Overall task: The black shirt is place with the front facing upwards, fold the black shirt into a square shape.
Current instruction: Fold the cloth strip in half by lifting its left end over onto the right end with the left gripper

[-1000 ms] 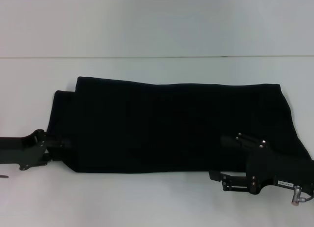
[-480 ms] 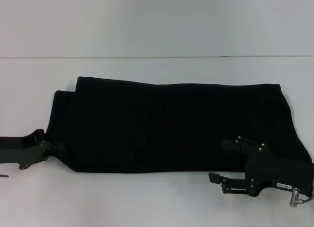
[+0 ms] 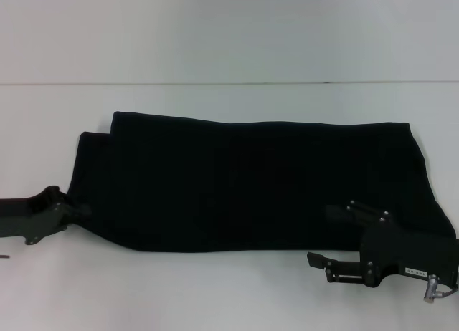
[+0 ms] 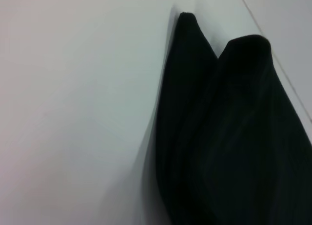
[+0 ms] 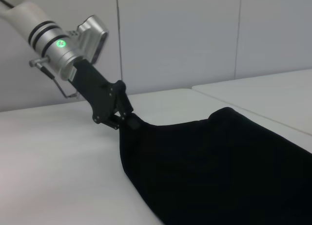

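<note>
The black shirt (image 3: 251, 180) lies folded into a long band across the white table (image 3: 215, 295). Its lettering and neck label are hidden. My left gripper (image 3: 77, 209) is at the band's near left corner, shut on the cloth and holding that corner a little off the table. The right wrist view shows this grip (image 5: 122, 120) and the shirt (image 5: 219, 161). The left wrist view shows two folded shirt corners (image 4: 229, 137). My right gripper (image 3: 326, 236) is open at the band's near right edge, one finger over the cloth and one over the bare table.
A seam or table edge (image 3: 229, 82) runs across behind the shirt. Bare white table lies in front of the shirt and to its left. Grey wall panels (image 5: 175, 35) stand behind the table in the right wrist view.
My left gripper has closed on the cloth, and the shirt's near left corner now slants up toward it. My right gripper has moved down slightly.
</note>
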Available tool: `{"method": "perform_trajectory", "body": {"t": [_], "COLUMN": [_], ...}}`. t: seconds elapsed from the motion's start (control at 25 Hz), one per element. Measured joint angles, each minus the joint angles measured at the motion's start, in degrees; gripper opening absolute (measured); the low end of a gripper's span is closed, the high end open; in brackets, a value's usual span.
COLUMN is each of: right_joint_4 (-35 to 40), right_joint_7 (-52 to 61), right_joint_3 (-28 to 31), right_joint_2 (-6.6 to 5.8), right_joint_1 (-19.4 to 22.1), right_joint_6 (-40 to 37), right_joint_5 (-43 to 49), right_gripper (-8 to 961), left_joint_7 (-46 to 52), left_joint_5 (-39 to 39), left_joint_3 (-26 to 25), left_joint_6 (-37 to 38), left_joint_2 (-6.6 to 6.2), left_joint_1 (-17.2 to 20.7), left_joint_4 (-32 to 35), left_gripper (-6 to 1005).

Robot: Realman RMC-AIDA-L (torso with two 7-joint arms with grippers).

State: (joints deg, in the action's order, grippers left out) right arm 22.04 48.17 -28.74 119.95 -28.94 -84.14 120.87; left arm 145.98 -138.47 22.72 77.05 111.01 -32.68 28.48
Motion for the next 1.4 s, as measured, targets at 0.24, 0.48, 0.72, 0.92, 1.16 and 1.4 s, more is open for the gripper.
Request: {"method": "perform_trajectory", "body": {"t": [0.24, 0.48, 0.72, 0.92, 1.16, 1.4], "right_joint_4": [0.0, 0.0, 0.0, 0.0, 0.0, 0.0], "right_joint_7": [0.0, 0.2, 1.5, 1.6, 1.7, 1.7], "right_joint_3": [1.0, 2.5, 2.8, 3.3, 3.5, 4.9], "right_joint_2": [-0.07, -0.08, -0.08, -0.07, -0.07, -0.16], "right_joint_1": [0.2, 0.2, 0.4, 0.9, 1.4, 2.4], "right_joint_6": [-0.1, -0.2, 0.0, 0.2, 0.3, 0.3], "right_joint_5": [-0.2, -0.2, -0.2, -0.2, -0.2, -0.2], "right_gripper": [948, 947, 947, 947, 947, 948], "left_joint_7": [-2.0, -3.6, -4.8, -4.9, -5.4, -6.4], "left_joint_5": [3.7, 4.0, 4.0, 3.9, 6.1, 14.1], "left_joint_3": [-0.9, -4.7, -9.1, -11.9, -13.5, -13.0], "left_joint_6": [0.2, 0.7, 1.0, 1.0, 3.4, 11.9], "left_joint_2": [-0.62, -1.68, -3.54, -4.06, -4.31, -3.85], "left_joint_1": [2.5, 4.9, 7.4, 8.8, 8.2, 3.5], "left_joint_4": [0.4, 2.0, 3.1, 4.4, 4.5, 4.0], "left_gripper": [64, 72, 81, 88, 97, 105]}}
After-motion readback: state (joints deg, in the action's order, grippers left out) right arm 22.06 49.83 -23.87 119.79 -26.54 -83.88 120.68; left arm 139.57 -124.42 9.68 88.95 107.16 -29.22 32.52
